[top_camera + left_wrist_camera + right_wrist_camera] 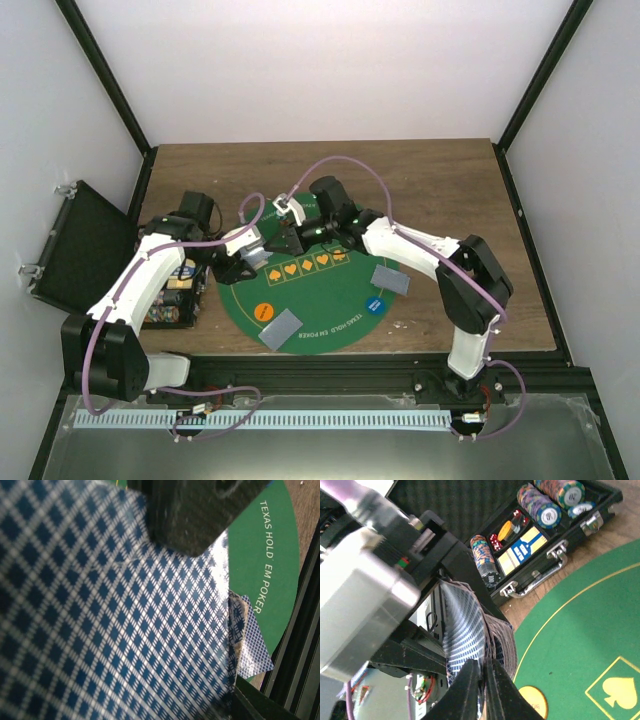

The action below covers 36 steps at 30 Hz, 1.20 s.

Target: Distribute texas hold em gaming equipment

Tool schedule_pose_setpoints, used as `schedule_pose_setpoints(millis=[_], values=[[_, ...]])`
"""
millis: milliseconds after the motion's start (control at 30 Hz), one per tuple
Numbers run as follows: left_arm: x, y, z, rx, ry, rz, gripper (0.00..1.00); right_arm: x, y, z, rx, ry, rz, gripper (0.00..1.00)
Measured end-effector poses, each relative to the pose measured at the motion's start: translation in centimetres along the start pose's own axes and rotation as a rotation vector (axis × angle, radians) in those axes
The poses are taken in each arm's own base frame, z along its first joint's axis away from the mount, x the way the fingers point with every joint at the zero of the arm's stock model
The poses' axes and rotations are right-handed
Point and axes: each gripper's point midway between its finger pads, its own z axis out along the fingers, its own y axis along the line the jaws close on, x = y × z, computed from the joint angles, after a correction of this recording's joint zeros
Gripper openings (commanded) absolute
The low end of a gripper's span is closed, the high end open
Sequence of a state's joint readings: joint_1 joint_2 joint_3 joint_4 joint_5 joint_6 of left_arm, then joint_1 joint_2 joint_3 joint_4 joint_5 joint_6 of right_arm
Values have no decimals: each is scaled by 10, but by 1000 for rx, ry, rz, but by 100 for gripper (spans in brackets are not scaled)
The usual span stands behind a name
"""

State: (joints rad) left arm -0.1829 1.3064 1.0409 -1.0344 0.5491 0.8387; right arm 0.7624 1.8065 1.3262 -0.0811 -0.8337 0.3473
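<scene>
Over the far left part of a round green mat [330, 300] on the wooden bench [420, 190], two robot arms meet tip to tip. The left pincer [240, 265] is clamped on a pack of cards [462, 625] with blue diamond-patterned backs, and the pack bows outward. The right pincer [482, 667] is almost closed, its two dark fingers pinching the pack's near edge. On the mat lie a small pile of cards [282, 328] near the front edge and a second pile [390, 279] at the right edge. An orange disc [263, 311] sits just beside the front pile, and a blue disc [376, 305] near the right one. Left of the mat, an open black case [85, 245] holds stacks of chips [547, 507].
</scene>
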Motion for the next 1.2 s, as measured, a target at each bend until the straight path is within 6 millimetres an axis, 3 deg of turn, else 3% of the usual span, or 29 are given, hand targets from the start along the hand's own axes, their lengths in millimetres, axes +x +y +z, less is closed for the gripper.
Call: schedule_pose_setpoints(millis=[233, 467, 733, 1033, 1200], values=[[-2, 0, -1, 1, -7, 5, 49, 1, -8, 2, 38, -2, 10, 44], [-4, -2, -1, 11, -18, 5, 49, 0, -12, 11, 15, -9, 23, 60], [-5, -3, -1, 16, -23, 6, 47, 4, -25, 23, 35, -5, 36, 58], [-5, -2, -1, 14, -21, 6, 47, -5, -25, 8, 134, -64, 11, 52], [-4, -3, -1, 16, -18, 4, 47, -9, -22, 2, 151, -81, -5, 42]])
